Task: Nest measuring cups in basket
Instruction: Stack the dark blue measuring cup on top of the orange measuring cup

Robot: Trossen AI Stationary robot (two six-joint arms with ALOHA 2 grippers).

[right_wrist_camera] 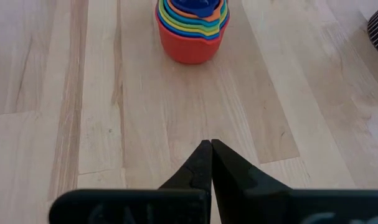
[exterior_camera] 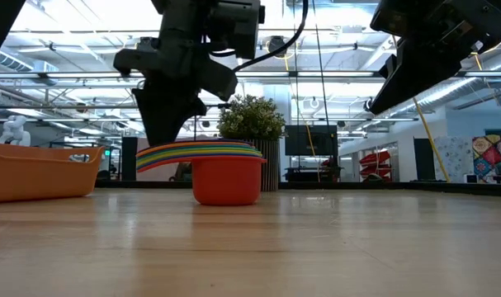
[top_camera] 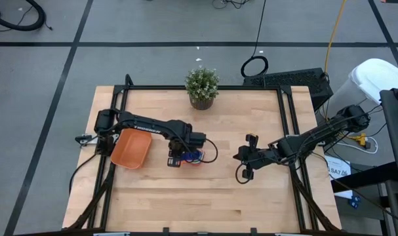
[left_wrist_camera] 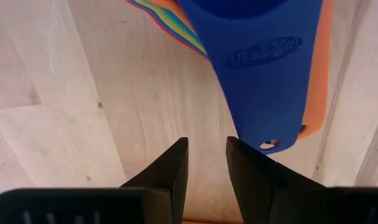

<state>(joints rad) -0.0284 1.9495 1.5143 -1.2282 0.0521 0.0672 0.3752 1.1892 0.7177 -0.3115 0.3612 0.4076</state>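
The measuring cups are nested in one stack point(exterior_camera: 227, 177), the red cup outermost, standing on its base on the table right of the orange basket point(top_camera: 131, 148). The stack also shows in the right wrist view point(right_wrist_camera: 192, 31). The handles point(exterior_camera: 196, 153) fan out toward the basket, the blue one on top point(left_wrist_camera: 263, 74). My left gripper point(left_wrist_camera: 207, 142) points down at the free ends of the handles, open by a narrow gap, with nothing between its fingers. My right gripper point(right_wrist_camera: 210, 146) is shut and empty, above the table to the right of the stack point(top_camera: 241, 157). My left gripper has one fingertip point(left_wrist_camera: 251, 155) right at the free end of the blue handle point(left_wrist_camera: 269, 140). I cannot tell whether it touches it. The fingers come from above, and the stack stands on the table.
A potted plant point(top_camera: 202, 86) stands at the table's far edge behind the stack. The basket point(exterior_camera: 35, 169) holds no cups that I can see. Bare wood lies between the stack and my right gripper and along the near side.
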